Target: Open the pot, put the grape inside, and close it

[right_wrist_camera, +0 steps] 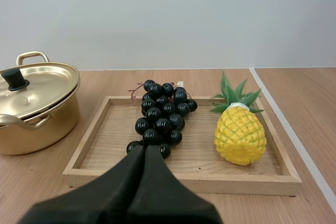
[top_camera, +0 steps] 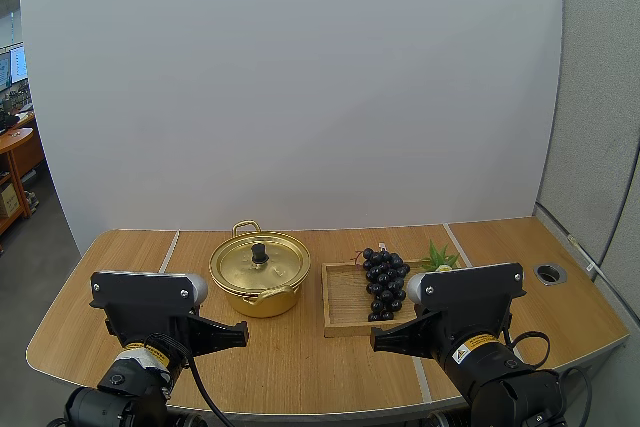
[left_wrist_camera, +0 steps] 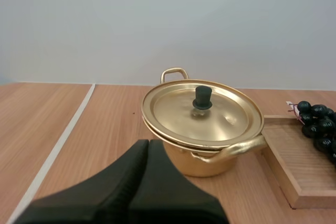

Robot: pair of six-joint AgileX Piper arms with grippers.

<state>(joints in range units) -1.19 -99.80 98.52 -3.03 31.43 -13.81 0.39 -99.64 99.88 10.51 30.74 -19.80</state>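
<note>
Tabletop (top_camera: 300, 372): wood, carries everything. Tray (top_camera: 345, 309) sits right of centre, with the pot (top_camera: 256, 299) just beside it on the left, lid (top_camera: 245, 269) on. Grapes (top_camera: 384, 285) lie in the tray next to a toy pineapple (right_wrist_camera: 239, 135).

Left claw (left_wrist_camera: 148, 144) faces the pot, fingers pressed together, empty. Right claw (right_wrist_camera: 145, 149) faces the grapes, also closed and empty.

Step in hand, I judge: lid off. Spread the left fingers, come down centred over the black knob (left_wrist_camera: 202, 98), pinch, lift straight, park the lid on bare wood away from the tray.

Pot's inside is hidden under the lid. In the high view the right arm covers most of the pineapple.
</note>
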